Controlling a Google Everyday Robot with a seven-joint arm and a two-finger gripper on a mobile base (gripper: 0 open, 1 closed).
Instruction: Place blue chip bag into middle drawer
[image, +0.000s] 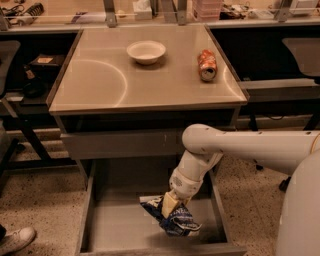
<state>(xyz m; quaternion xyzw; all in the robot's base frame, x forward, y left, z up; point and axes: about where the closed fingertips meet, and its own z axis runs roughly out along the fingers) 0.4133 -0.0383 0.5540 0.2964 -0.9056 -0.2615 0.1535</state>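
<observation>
The blue chip bag (176, 221), crumpled navy foil with white lettering, hangs inside the open middle drawer (120, 230), low over its grey floor towards the right side. My gripper (168, 205) reaches down from the white arm into the drawer and is shut on the top of the bag. The drawer is pulled out wide below the table, its tall side walls showing left and right.
On the tan table top (100, 80) stand a white bowl (146, 51) and an orange soda can (207, 65) lying on its side. A closed grey drawer front (120, 144) sits above the open drawer. A shoe (15, 241) shows at bottom left; chairs stand at both sides.
</observation>
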